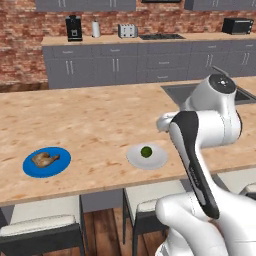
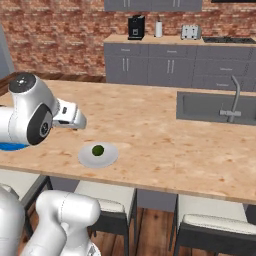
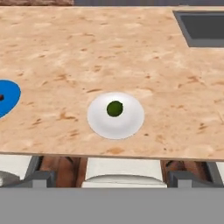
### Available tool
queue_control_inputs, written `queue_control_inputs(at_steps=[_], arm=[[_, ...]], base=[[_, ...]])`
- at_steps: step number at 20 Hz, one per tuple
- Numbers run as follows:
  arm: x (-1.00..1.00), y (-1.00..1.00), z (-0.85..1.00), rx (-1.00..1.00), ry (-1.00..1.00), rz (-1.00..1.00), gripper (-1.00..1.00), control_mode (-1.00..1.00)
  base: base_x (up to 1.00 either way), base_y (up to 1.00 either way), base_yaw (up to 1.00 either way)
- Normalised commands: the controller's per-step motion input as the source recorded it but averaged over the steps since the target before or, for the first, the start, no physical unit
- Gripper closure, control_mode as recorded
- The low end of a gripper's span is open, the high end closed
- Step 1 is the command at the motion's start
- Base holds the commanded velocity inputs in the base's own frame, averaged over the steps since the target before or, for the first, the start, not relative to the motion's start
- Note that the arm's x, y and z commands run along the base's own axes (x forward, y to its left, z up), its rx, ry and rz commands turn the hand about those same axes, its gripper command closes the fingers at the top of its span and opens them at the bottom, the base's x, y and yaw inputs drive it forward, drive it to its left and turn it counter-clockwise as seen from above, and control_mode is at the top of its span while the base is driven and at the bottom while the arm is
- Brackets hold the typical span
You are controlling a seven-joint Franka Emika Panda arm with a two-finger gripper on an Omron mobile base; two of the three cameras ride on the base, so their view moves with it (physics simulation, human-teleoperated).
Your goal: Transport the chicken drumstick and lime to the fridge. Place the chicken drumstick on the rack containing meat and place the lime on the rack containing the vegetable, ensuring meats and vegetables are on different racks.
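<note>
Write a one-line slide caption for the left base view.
Chicken drumstick on blue plate and lime on white plate await pickup on the wooden counter.

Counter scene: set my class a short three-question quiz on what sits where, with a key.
1. True or false: the lime lies on the blue plate.
2. What rests on the blue plate?
3. Which is nearer the sink: A, white plate; B, blue plate?

Key:
1. False; it lies on the white plate.
2. The drumstick.
3. A.
</note>
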Motion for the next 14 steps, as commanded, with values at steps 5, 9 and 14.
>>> queue_control_inputs(at_steps=[5, 9, 14], arm=[[0.47, -0.02, -0.75, 0.05, 0.13, -0.02, -1.0, -1.0], [0.3, -0.06, -0.85, 0.19, 0.05, -0.02, -1.0, -1.0], [0.39, 0.0, -0.53, 0.03, 0.07, -0.01, -1.0, -1.0]], base=[[0.0, 0.0, 0.0], [0.0, 0.0, 0.0], [0.0, 0.0, 0.0]])
